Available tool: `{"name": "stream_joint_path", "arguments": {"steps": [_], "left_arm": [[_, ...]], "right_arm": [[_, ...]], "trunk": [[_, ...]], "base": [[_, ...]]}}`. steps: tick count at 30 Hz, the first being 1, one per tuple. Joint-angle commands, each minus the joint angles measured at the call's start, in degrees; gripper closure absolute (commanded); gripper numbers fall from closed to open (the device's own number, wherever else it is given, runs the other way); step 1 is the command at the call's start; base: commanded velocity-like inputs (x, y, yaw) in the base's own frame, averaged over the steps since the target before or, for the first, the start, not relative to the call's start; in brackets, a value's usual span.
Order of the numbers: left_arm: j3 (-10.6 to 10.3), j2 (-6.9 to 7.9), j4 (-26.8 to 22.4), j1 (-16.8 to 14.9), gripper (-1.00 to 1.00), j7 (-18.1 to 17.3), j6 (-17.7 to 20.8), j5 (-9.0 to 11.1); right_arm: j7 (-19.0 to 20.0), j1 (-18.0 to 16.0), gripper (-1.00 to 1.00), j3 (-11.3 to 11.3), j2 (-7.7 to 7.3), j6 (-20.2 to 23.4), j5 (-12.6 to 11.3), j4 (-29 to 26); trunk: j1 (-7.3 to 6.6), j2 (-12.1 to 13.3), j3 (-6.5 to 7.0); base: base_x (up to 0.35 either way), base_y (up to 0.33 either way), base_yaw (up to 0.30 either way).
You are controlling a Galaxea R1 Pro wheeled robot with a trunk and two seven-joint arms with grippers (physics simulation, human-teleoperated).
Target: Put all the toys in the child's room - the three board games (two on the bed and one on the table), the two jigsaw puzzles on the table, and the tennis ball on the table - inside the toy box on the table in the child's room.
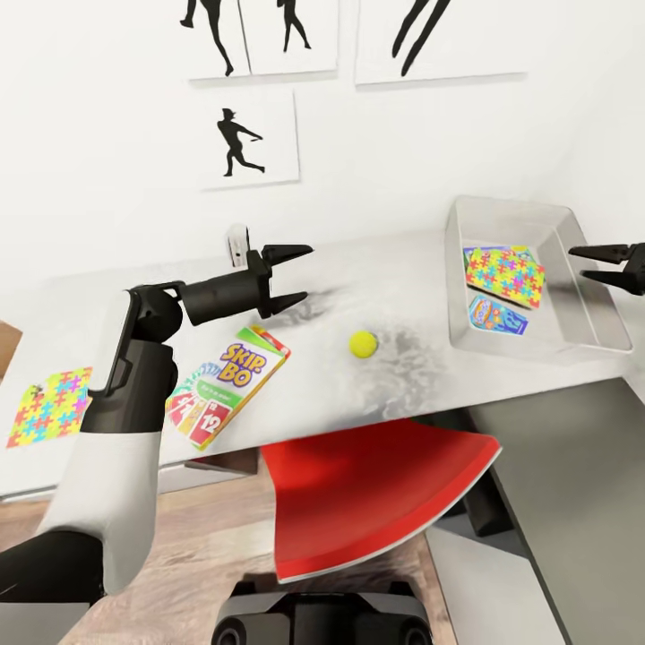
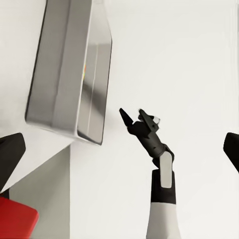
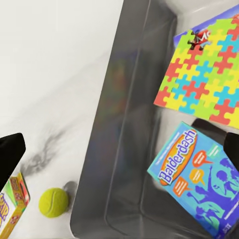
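Note:
On the light table (image 1: 394, 278) lie the yellow-green-red SKIP-BO board game (image 1: 228, 383), the tennis ball (image 1: 363, 343) and, at the far left, a jigsaw puzzle (image 1: 49, 406). My left gripper (image 1: 306, 273) hovers open above the table, just beyond the SKIP-BO box. The grey toy box (image 1: 502, 213) at the right holds a second jigsaw puzzle (image 1: 504, 273) lying on a printed box, and a blue board game (image 1: 497, 313). My right gripper (image 1: 579, 264) is open over the toy box's right rim. The right wrist view shows the puzzle (image 3: 204, 74), blue game (image 3: 199, 184), ball (image 3: 53, 201) and tray wall (image 3: 124, 124).
A red chair seat (image 1: 367, 488) is tucked under the table's front edge. The lower dark-grey wing (image 1: 573, 448) runs along the right. A small white object (image 1: 237, 244) stands near the wall behind my left gripper. Silhouette prints (image 1: 242, 139) hang above.

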Motion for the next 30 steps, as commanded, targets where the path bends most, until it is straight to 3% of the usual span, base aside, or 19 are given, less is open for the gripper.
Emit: {"name": "stream_joint_path", "arguments": {"steps": [1,13,30], "left_arm": [[0.04,-0.01,-0.01,0.07,-1.0,0.59,0.07,0.52],[0.05,0.06,-0.09,0.56,-1.0,0.57,0.09,0.46],[0.11,0.15,-0.07,0.65,-1.0,0.56,0.15,0.52]], "right_arm": [[-0.59,-0.06,-1.0,0.19,-0.03,0.21,-0.03,-0.26],[-3.91,0.02,-1.0,0.22,0.22,0.53,-0.1,-3.62],[-4.61,0.03,-1.0,0.27,0.39,0.6,-0.08,-5.21]], "trunk": [[0.03,-0.1,-0.04],[0.03,-0.1,0.47],[0.03,-0.1,1.17]], "base": [[-0.018,0.0,0.182],[-0.009,0.0,0.223],[-0.001,0.014,0.262]]}}
